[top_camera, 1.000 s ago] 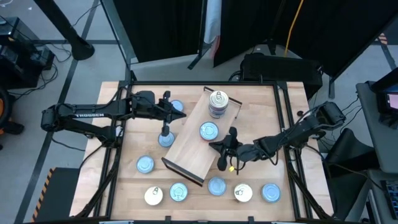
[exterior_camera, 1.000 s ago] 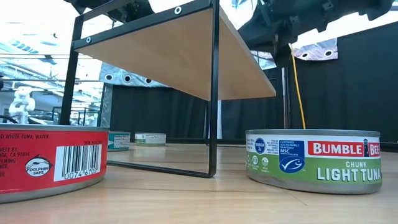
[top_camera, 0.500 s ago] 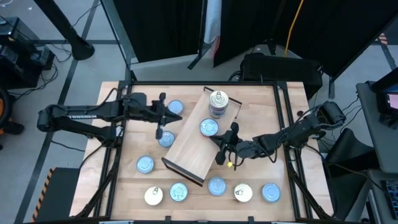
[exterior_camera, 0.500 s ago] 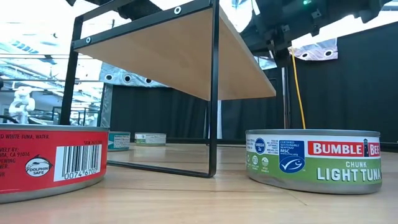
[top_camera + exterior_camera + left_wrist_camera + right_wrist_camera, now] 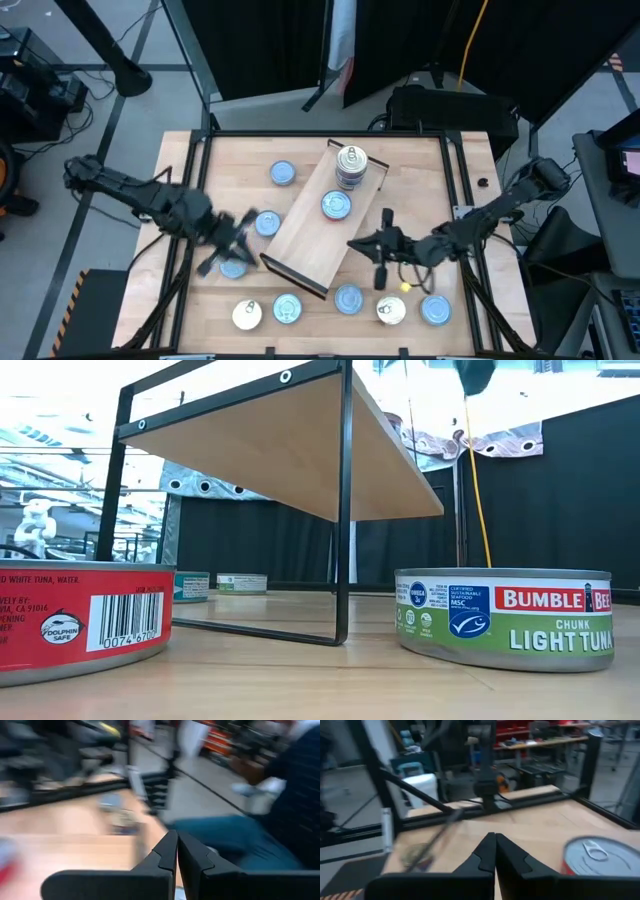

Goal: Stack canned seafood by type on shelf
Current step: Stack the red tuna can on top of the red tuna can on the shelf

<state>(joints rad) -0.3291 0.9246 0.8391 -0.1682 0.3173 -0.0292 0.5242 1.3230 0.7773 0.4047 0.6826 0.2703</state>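
Observation:
The shelf (image 5: 312,225) lies slantwise at mid-table. It carries a short stack of silver-topped tins (image 5: 350,165) at its far end and one blue tin (image 5: 336,205) at its middle. More canned seafood rests flat on the table: blue tins (image 5: 283,173) (image 5: 266,223) left of the shelf, and a row of several (image 5: 348,298) along the near edge. My left gripper (image 5: 222,252) is blurred and shut, above the blue tin (image 5: 235,267) near the shelf's near end. My right gripper (image 5: 352,243) is shut beside the shelf's right long side, above the table.
In the low view a red-walled tin (image 5: 80,620) and a green-labelled tin (image 5: 505,618) stand close, with the shelf's underside (image 5: 290,450) overhead. The table's black frame (image 5: 460,200) runs along its edges. A person in blue trousers (image 5: 235,835) shows beyond the table.
My left gripper has swung fast from the far blue tin toward the table's near edge, turning as it went and staying shut. My right gripper has risen and drawn toward the table's right and near edges, off the shelf's side. The blue tin on the shelf has moved slightly toward the stack.

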